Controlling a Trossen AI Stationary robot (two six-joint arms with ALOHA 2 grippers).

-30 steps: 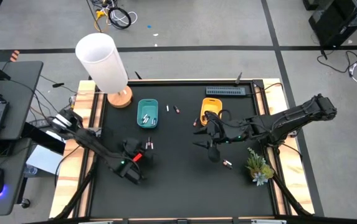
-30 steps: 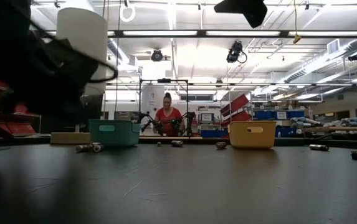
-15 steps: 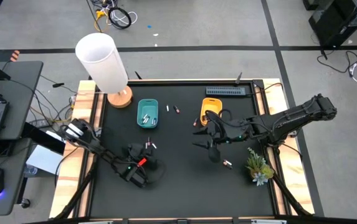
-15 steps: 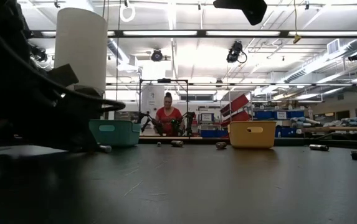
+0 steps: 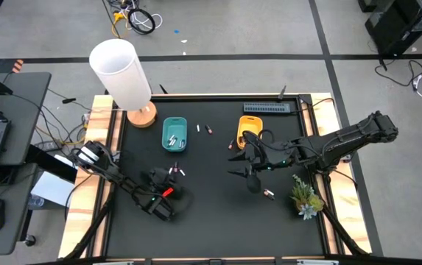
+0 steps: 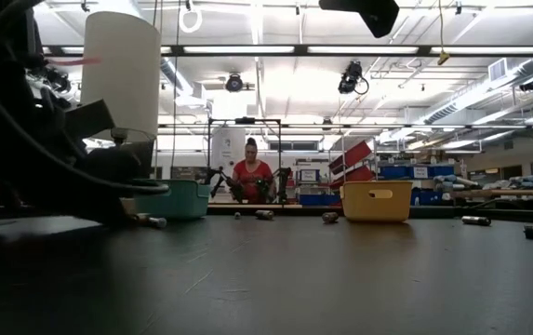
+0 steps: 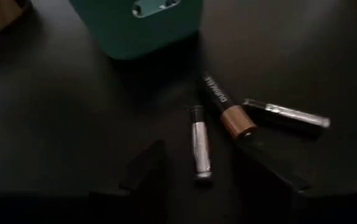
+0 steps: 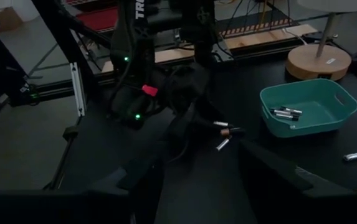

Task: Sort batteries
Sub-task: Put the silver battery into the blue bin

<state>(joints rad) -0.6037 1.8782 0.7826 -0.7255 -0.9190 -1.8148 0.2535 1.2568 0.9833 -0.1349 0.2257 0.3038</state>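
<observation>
Three batteries lie close together on the black mat, just on the near side of the teal tray (image 5: pixel 174 135): a silver battery (image 7: pixel 199 149), a dark battery with a copper end (image 7: pixel 225 109) and a third battery (image 7: pixel 287 115). My left gripper (image 7: pixel 200 177) is low over the mat and open, its fingers standing on either side of the silver battery's near end. My right gripper (image 5: pixel 236 164) hangs open and empty above the mat's middle, near the yellow tray (image 5: pixel 249 129). Several silver batteries (image 8: pixel 284 112) lie in the teal tray.
Two loose batteries (image 5: pixel 204 129) lie between the trays, one (image 5: pixel 268 193) sits by a small plant (image 5: pixel 306 197) and another (image 5: pixel 232 146) beside the yellow tray. A white lamp (image 5: pixel 122 73) on a wooden foot stands at the far left. A dark strip (image 5: pixel 266 108) lies along the far edge.
My left gripper has sunk toward the mat, coming down at the three batteries on the near side of the teal tray. The batteries have stayed where they lay.
</observation>
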